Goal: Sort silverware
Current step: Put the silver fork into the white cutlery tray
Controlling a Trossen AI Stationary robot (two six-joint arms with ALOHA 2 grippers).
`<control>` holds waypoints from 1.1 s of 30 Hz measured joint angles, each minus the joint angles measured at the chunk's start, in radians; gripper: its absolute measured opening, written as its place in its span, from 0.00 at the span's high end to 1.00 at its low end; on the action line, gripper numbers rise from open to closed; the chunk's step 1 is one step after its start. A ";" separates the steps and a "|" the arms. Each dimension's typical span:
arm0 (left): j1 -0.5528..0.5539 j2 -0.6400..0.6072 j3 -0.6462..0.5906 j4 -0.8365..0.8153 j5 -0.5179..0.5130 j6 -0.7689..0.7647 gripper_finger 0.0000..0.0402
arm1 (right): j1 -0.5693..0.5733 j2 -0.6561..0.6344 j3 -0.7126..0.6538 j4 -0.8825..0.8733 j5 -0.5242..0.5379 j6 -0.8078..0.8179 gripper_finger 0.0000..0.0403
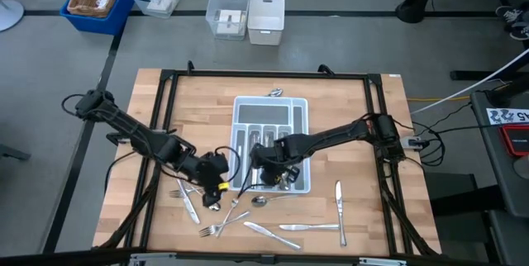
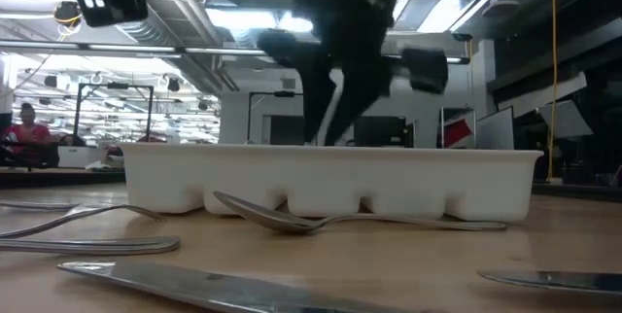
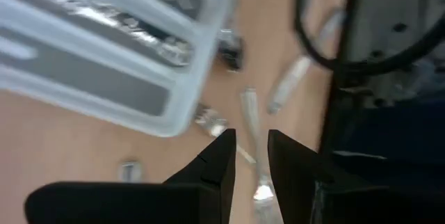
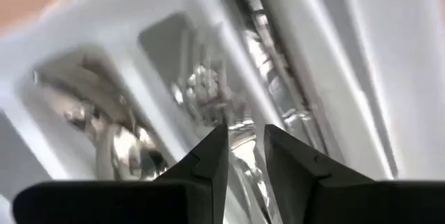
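— Where does the loose silverware [image 1: 248, 216] lie?

— Forks, spoons and knives are scattered on the wooden counter [image 1: 372, 134] along its near edge, in front of the white divided tray [image 1: 270, 105]; more pieces already fill the tray's slots. One knife [image 1: 339, 208] lies apart to the right, its long axis running front to back.

— Which arm is nearer the loose pieces?

— The left tool [image 3: 252, 156], fingers slightly apart and clamped on nothing, hangs just off the tray's front-left corner. Its wrist view shows a slim piece [image 3: 252, 123] directly ahead, long axis running roughly in line with the gap between the fingers. That alignment looks like what the pick depends on.

— And the right?

— The right tool [image 4: 245, 147], fingers parted a little, hovers over the tray's front slots above stacked cutlery, apparently holding nothing.
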 joint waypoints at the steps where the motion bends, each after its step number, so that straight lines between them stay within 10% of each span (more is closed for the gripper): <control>1: -0.018 0.000 0.000 0.014 0.005 -0.003 0.82 | 0.009 0.000 0.015 0.002 0.001 0.038 0.76; 23: -0.245 0.319 0.000 0.065 -0.039 -0.125 0.82 | 0.200 -0.001 0.313 -0.074 0.001 1.107 0.76; 33: -0.259 0.416 0.000 0.210 -0.033 -0.119 0.82 | 0.281 -0.001 0.313 -0.185 -0.093 1.335 0.76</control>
